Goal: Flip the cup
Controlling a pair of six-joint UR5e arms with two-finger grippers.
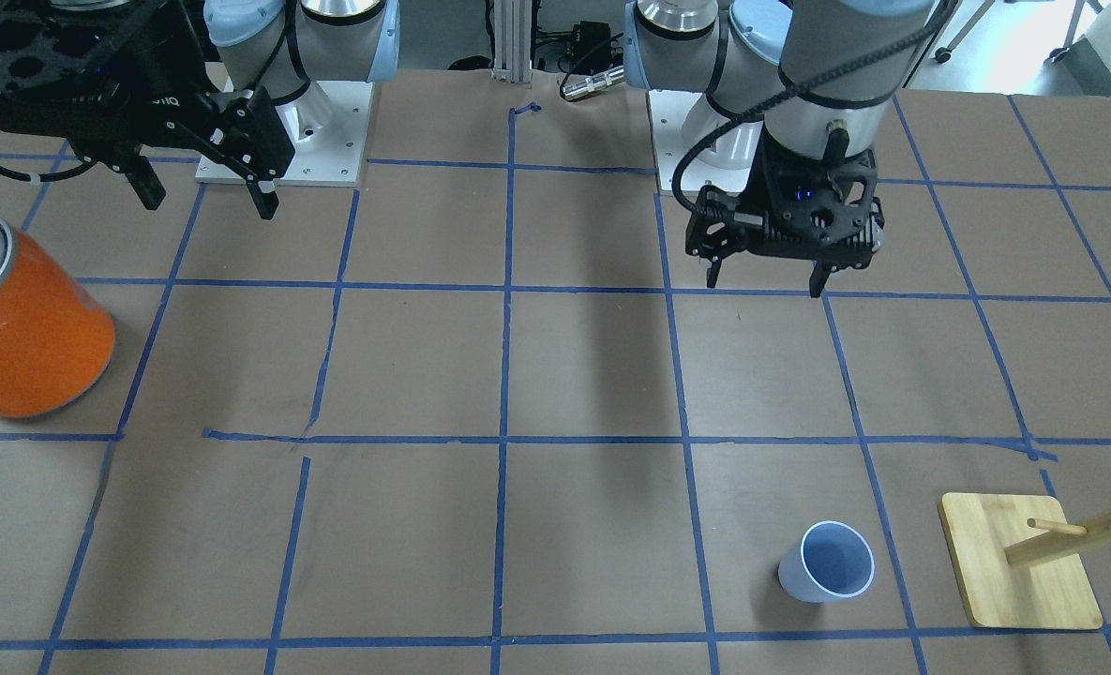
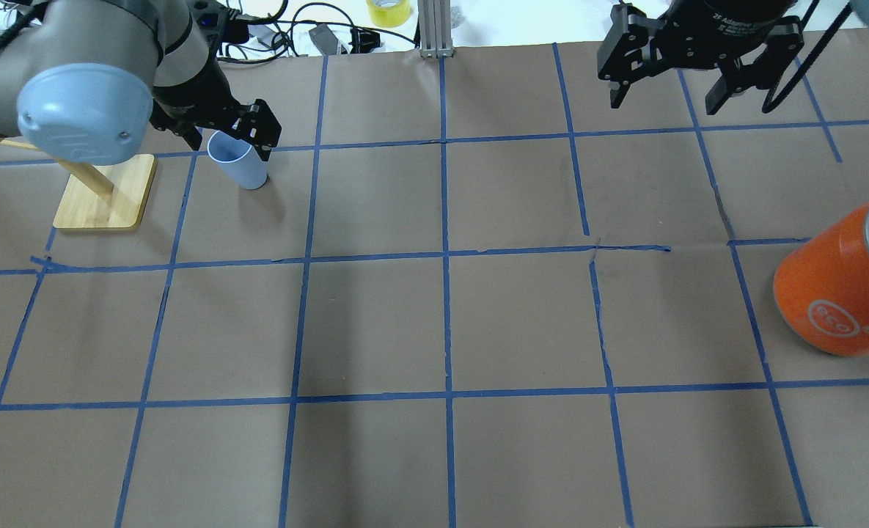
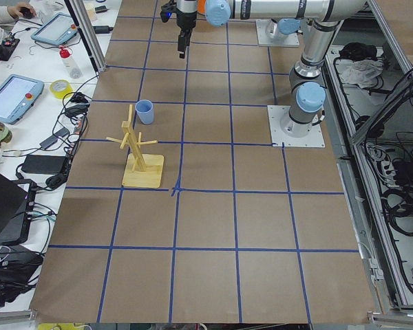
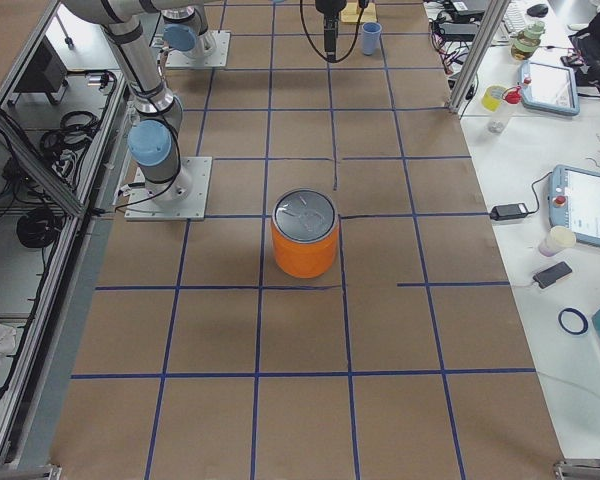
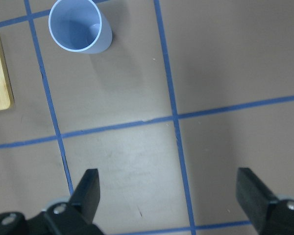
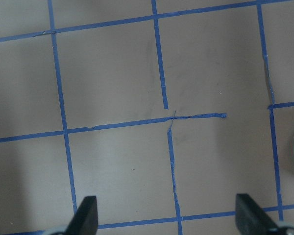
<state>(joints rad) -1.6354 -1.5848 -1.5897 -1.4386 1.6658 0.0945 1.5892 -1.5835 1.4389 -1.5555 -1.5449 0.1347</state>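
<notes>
The pale blue cup [image 1: 827, 562] stands upright on the brown table, rim up, beside the wooden stand; it also shows in the overhead view [image 2: 237, 160] and at the top left of the left wrist view [image 5: 80, 27]. My left gripper [image 1: 766, 281] is open and empty, held high above the table, nearer the robot's base than the cup; its fingers [image 5: 88, 191] frame bare table. My right gripper [image 1: 210, 202] is open and empty, raised over the other half of the table [image 2: 665, 103], far from the cup.
A large orange canister [image 1: 25, 328] with a silver top stands on my right side [image 2: 841, 293]. A wooden peg stand on a square base [image 1: 1019, 562] is next to the cup [image 2: 104, 194]. Blue tape lines grid the table.
</notes>
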